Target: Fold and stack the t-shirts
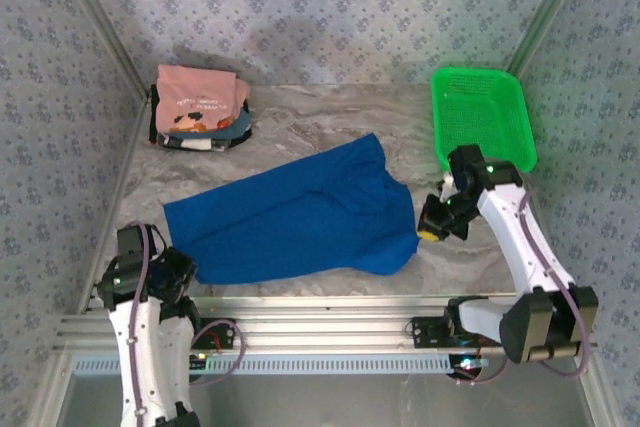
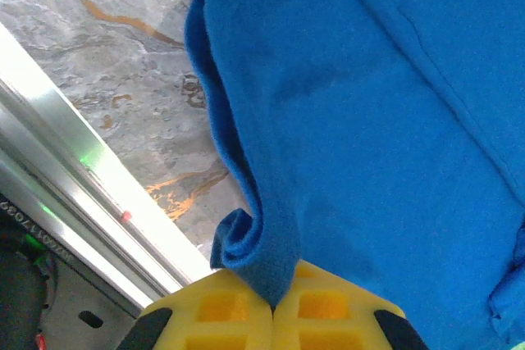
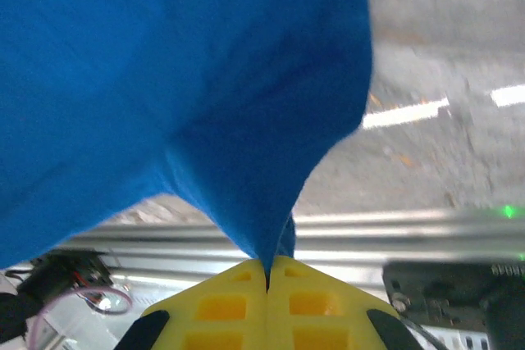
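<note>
Both pincers are clamped on the blue t-shirt (image 1: pixel 290 217), which lies spread across the middle of the table (image 1: pixel 330 112): the left pincer (image 2: pixel 272 307) grips a bunched corner by the front rail (image 2: pixel 74 161), the right pincer (image 3: pixel 267 268) only a thin peak of cloth. If the arms pull apart or lift unevenly, that thin pinch could slip and the shirt drop in a heap, or the fold land crooked.

At eleven o'clock in the top view, the white lettering on the pink t-shirt (image 1: pixel 200 97) is too small to read, the darker t-shirts (image 1: pixel 205 139) beneath lie mostly covered, and both my wrist views crop the blue t-shirt (image 2: pixel 369 120) at twelve o'clock.
</note>
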### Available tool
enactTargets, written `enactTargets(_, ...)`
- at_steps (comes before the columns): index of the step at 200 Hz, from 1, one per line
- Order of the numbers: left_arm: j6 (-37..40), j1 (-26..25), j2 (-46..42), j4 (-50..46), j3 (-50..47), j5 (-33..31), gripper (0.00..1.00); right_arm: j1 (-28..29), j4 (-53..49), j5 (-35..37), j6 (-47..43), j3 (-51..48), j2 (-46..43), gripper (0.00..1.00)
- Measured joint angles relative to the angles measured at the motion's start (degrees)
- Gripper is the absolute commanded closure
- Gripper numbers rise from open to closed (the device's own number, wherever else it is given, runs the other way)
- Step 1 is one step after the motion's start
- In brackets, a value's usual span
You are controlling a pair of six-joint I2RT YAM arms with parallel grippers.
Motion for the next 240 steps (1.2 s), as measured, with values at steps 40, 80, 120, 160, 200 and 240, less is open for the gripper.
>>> enactTargets(40, 0.00, 0.02, 7.76, 3.39, 0.04, -0.57, 1.00, 1.49, 4.09, -0.35, -1.14, 10.16, 10.16, 1.00)
enactTargets(80, -1.07, 0.02, 9.75, 5.20, 0.28, -2.49, 1.00, 3.10, 6.05, -0.35, -2.86, 16.70, 17.46, 1.00)
enactTargets(120, -2.80, 0.79, 10.10, 6.67, -0.44, -4.87, 1.00, 4.11, 6.49, -0.28, -4.96, 22.67, 23.87, 1.00)
enactTargets(160, -3.85, 2.36, 13.11, 8.52, -1.22, -6.12, 1.00, 4.46, 6.73, 0.11, -6.78, 27.58, 28.57, 1.00)
enactTargets(200, -4.04, 2.64, 18.43, 11.34, -1.22, -6.60, 1.00, 4.74, 7.13, 0.55, -7.82, 32.37, 33.46, 1.00)
enactTargets(240, -4.00, 3.56, 21.20, 13.44, -1.22, -6.75, 1.00, 5.90, 8.46, 0.57, -8.00, 36.83, 37.83, 1.00)
